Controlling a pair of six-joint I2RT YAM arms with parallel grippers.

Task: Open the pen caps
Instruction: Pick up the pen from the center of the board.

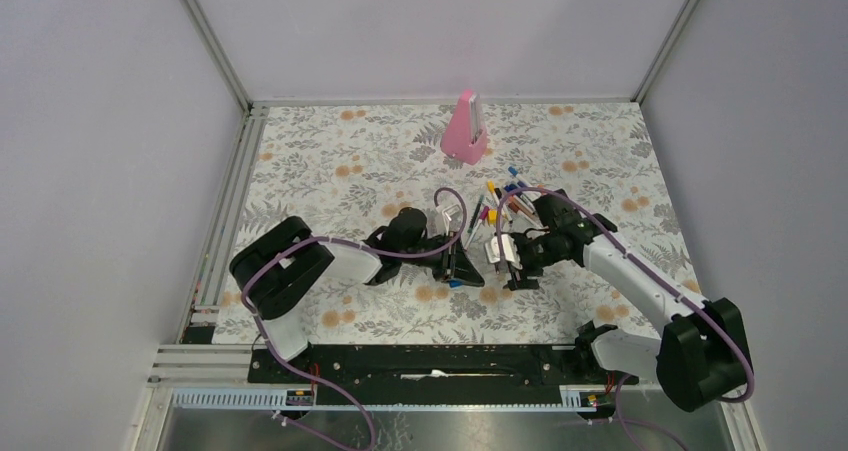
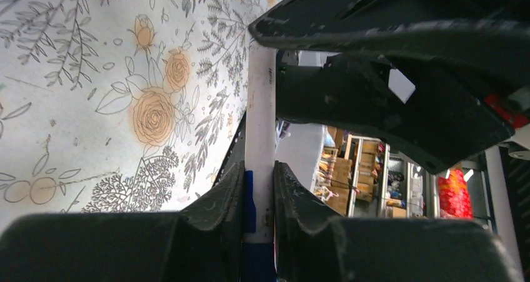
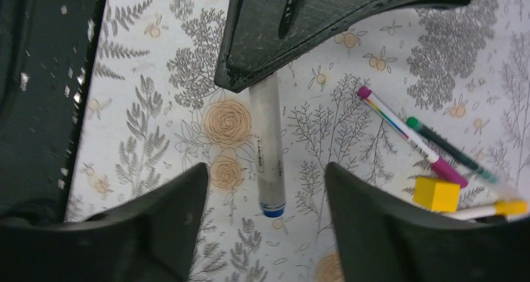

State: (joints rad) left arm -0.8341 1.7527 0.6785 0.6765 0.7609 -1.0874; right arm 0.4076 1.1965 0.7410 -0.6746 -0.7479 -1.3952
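The pen caps [image 1: 497,208] are concentrated in one cluster of pens on the floral tabletop [image 1: 340,161]. This cluster lies just beyond my two tools and on the near side of the pink wedge [image 1: 465,128].

**Left tool**
- My left tool [image 2: 259,176] is closed on a white pen [image 2: 260,119].
- Both fingers [image 2: 228,191] press against the barrel from opposite sides.
- A blue band [image 2: 250,202] on the pen sits inside the grip. I cannot tell from this view whether it is a cap.
- In the top view, the left tool [image 1: 458,263] faces the right tool [image 1: 505,256], and the two are close together.

**Right tool**
- My right tool [image 3: 265,176] is open, with the jaws standing wide apart.
- The white pen [image 3: 267,138] runs out from under the left tool [image 3: 312,25] and down into the gap between my right fingers [image 3: 156,232].
- Neither finger touches the pen.
- The pen ends in a blue tip [image 3: 272,211].

**Nearby items, right wrist view**
- A magenta-capped pen [image 3: 406,132] and a green pen [image 3: 450,147] lie side by side on the tabletop [image 3: 350,63].
- A yellow cube [image 3: 436,193] lies loose just beside them.
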